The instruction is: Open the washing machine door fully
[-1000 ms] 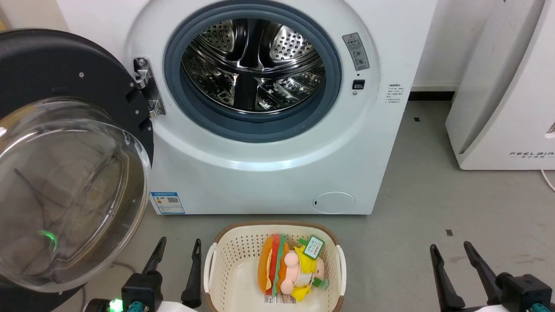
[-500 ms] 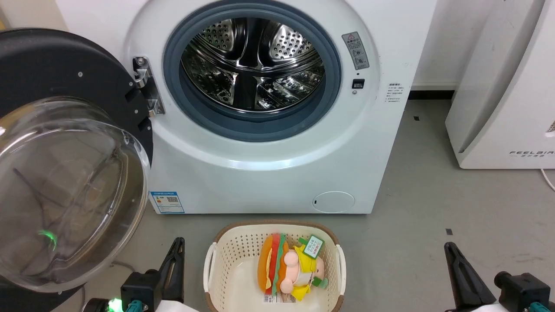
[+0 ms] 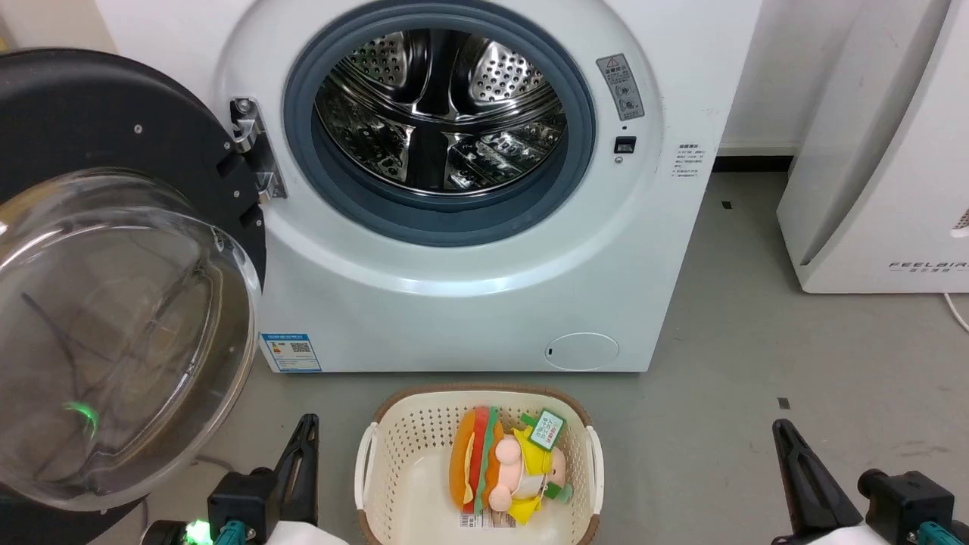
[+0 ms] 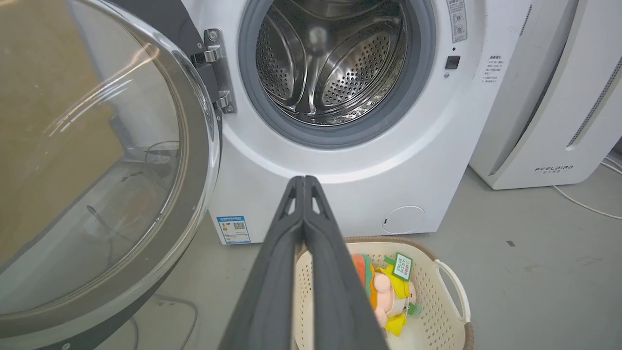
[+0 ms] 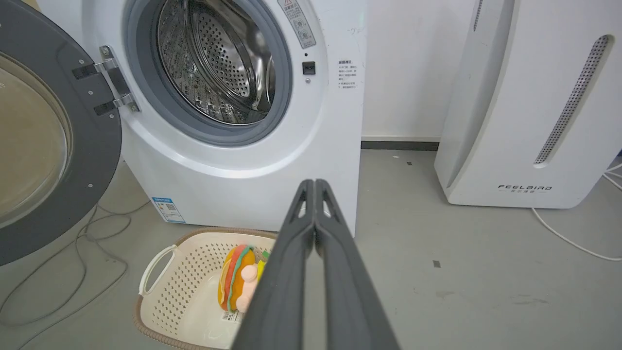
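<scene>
The washing machine door [image 3: 113,106], black with a clear domed glass centre [image 3: 113,325], stands swung out to the left on its hinge [image 3: 253,155], leaving the steel drum [image 3: 439,113] exposed. The door also shows in the left wrist view [image 4: 97,146] and the right wrist view [image 5: 92,141]. My left gripper [image 3: 306,422] is low, right of the door's lower edge and apart from it, shut on nothing [image 4: 304,181]. At the lower right, far from the door, my right gripper [image 3: 780,428] is also shut and empty [image 5: 314,183].
A cream basket [image 3: 484,395] holding a burger plush toy [image 3: 496,469] sits on the floor before the white machine [image 3: 469,303], between my grippers. A white appliance [image 3: 870,189] stands at the right. Cables [image 5: 73,243] lie on the grey floor under the door.
Both grippers have gone from open to shut on nothing. The door has kept its position.
</scene>
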